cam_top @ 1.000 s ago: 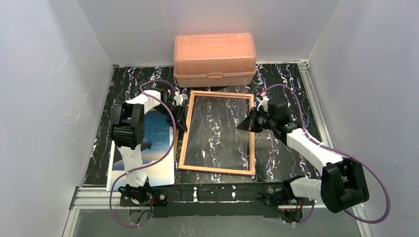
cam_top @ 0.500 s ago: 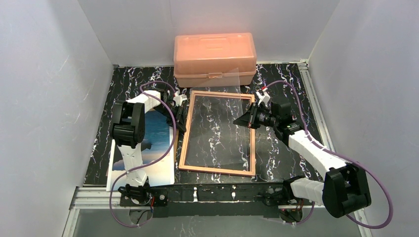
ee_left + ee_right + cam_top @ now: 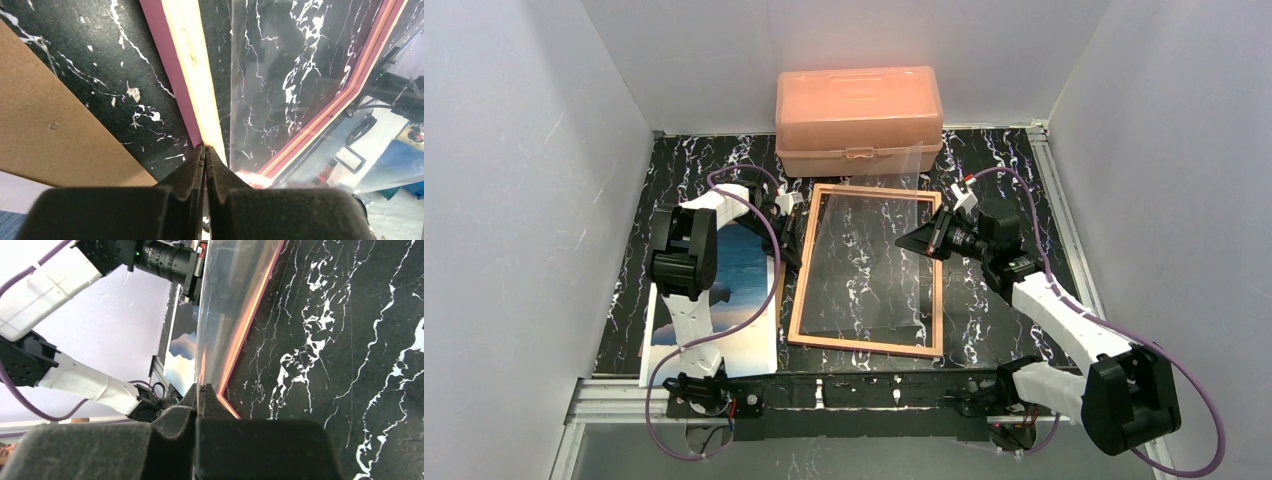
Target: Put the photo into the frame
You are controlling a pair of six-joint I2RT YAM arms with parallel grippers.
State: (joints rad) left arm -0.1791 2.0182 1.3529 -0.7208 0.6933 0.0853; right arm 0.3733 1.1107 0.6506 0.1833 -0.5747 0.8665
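From above, the black tabletop [image 3: 1004, 160] is bright and evenly lit, sharp, with soft shadows. In my wrist views my own fingers [image 3: 184, 182] loom dark and blurred, and the clear pane [image 3: 225, 285] carries milky glare and reflections.

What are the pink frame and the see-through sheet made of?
The frame looks like wood, pink on one face: the left wrist view shows a pale, bare-looking edge. The see-through sheet could be glass or clear plastic, I cannot tell which; it is glossy and the marbled table shows through it.
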